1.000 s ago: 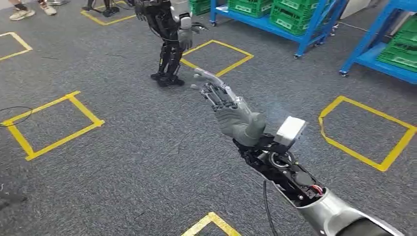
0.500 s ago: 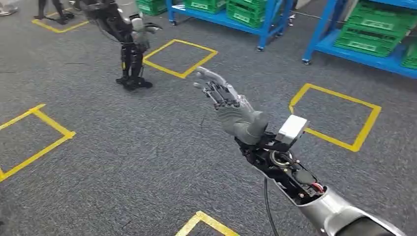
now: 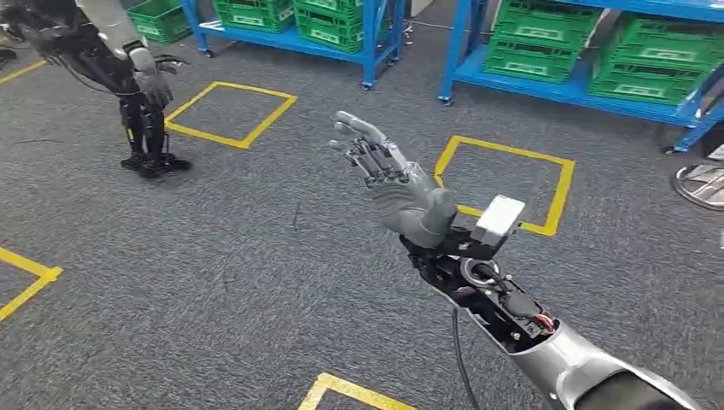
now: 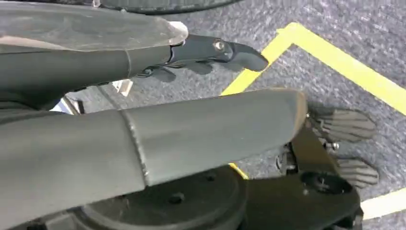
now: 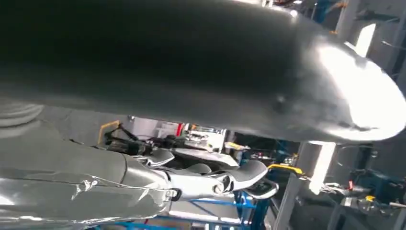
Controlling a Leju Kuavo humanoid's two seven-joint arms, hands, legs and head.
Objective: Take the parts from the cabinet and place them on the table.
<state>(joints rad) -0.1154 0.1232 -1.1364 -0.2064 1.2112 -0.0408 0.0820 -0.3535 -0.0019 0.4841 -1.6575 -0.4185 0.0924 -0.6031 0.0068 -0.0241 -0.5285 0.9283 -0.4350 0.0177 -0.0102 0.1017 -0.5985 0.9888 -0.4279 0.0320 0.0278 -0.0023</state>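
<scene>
My right hand (image 3: 394, 186) is stretched out in front of me, fingers spread, holding nothing. My left hand (image 4: 201, 52) hangs by my side over the carpet, its dark fingers loose with nothing in them. I see no parts or cabinet yet; blue racks (image 3: 376, 38) carry green crates (image 3: 534, 51). Walking on, I judge my raised arm could clip the other robot (image 3: 128, 77) or a rack post. No writing is readable.

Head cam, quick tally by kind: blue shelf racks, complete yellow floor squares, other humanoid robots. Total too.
Blue shelf racks: 2
Complete yellow floor squares: 2
Other humanoid robots: 1
Total: 5
</scene>
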